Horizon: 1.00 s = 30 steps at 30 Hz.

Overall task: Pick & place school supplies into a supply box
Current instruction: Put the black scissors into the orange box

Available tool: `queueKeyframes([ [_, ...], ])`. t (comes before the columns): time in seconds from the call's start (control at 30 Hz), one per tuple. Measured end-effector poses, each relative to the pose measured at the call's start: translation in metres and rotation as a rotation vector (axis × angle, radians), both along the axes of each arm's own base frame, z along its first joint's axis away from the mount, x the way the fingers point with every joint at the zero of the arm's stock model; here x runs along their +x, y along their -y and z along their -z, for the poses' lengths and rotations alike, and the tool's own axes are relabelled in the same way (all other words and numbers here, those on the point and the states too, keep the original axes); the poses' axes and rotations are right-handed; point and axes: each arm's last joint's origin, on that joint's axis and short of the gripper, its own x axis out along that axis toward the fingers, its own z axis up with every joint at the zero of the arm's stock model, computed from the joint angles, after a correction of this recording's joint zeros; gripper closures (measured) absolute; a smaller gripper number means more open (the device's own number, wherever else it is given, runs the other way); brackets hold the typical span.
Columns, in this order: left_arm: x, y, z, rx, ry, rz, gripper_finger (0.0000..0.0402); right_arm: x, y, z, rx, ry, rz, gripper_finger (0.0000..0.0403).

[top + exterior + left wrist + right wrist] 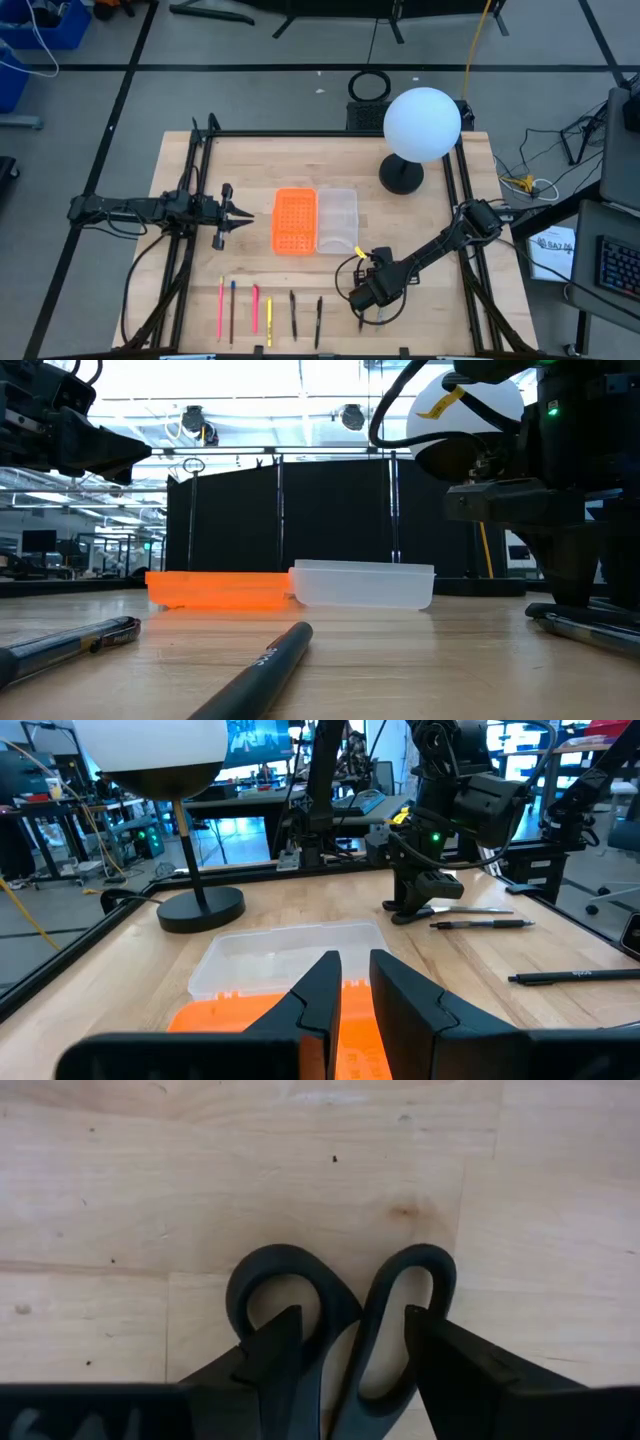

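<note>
Straddling scissors point(340, 1330): right end effector point(345, 1355)

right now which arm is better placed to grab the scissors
Right. The right gripper is down at the table with its open fingers straddling the scissors handles. The left gripper hovers beside the orange tray, on the far side of the clear box from them.

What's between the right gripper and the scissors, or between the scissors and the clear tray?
Nothing visible. The right gripper has its fingers straddling the black-handled scissors, and bare wooden table lies between there and the clear plastic tray.
</note>
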Motion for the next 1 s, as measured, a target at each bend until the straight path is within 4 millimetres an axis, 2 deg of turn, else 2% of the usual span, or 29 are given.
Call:
queueKeyframes([
  [0.13,0.000,0.000,0.000,0.000,0.000,0.000,0.0334,0.001,0.007,0.009,0.095,-0.019,-0.041,0.0234],
  [0.3,0.000,0.000,0.000,0.000,0.000,0.000,0.0334,-0.003,0.021,0.030,0.195,-0.020,-0.080,0.0234],
  [0.63,0.000,0.000,0.000,0.001,0.002,0.000,0.0334,-0.014,0.030,0.042,0.196,-0.111,-0.098,0.0240],
  [0.77,0.000,0.000,0.000,0.001,0.001,0.000,0.0334,-0.015,0.030,0.045,0.215,-0.105,-0.122,0.0262],
  [1.0,0.000,0.000,0.001,-0.019,-0.010,0.000,0.0334,-0.014,0.030,0.045,0.235,-0.107,-0.196,0.0323],
])
